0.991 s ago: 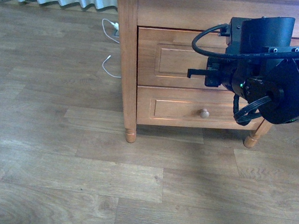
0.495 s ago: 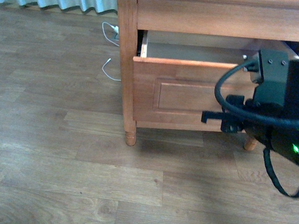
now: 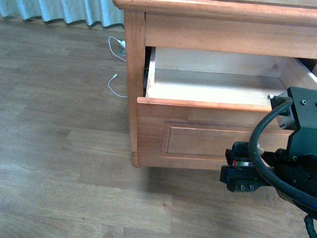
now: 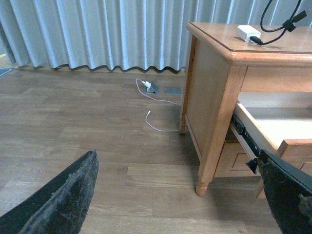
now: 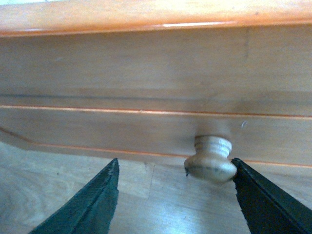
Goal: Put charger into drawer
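Wood-plank floor under the cabinet, curtain behind it. Your right gripper has its jaws spread wide to either side of the knob, which sits close to one finger; nothing is clamped. Your left gripper is wide open and empty, off the cabinet's side. Drawer stands open from the cabinet's front, pale inside in view. Charger lies flat on the cabinet's top near the front edge, long axis slanting to that edge, cable end toward it, black cable looping away.

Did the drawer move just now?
Yes. The drawer slid out of the cabinet, toward the camera. A second ago its front stood only partly out from the cabinet's frame.
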